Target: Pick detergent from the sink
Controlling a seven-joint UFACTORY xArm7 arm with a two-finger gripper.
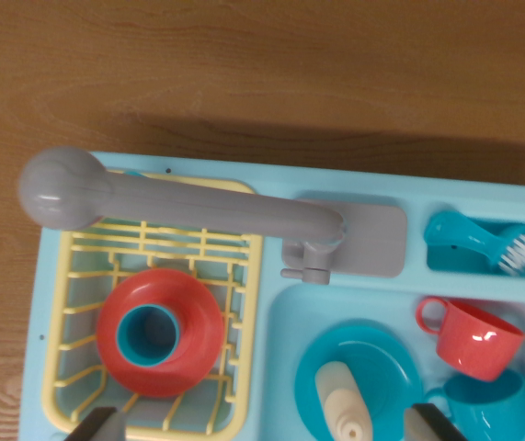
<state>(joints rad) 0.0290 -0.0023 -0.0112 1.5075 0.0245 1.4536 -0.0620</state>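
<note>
A cream detergent bottle (pixel 343 400) lies on a blue plate (pixel 382 354) inside the light-blue toy sink (pixel 285 317), low in the wrist view and right of centre. Its cap end points toward the bottom edge and is partly cut off there. My gripper (pixel 264 425) is open, and only its two dark fingertips (pixel 97 425) show at the bottom edge. One is over the yellow rack and the other is just right of the bottle. The bottle sits between them, nearer the right fingertip, and neither touches it.
A grey faucet (pixel 188 202) reaches across the unit from a round knob at the left. A yellow dish rack (pixel 234 276) holds a red bowl (pixel 202 344) with a blue cup (pixel 147 335) inside. A red mug (pixel 473 340), a blue mug (pixel 487 404) and a blue brush (pixel 478 241) sit at right. Wooden tabletop (pixel 262 64) lies beyond.
</note>
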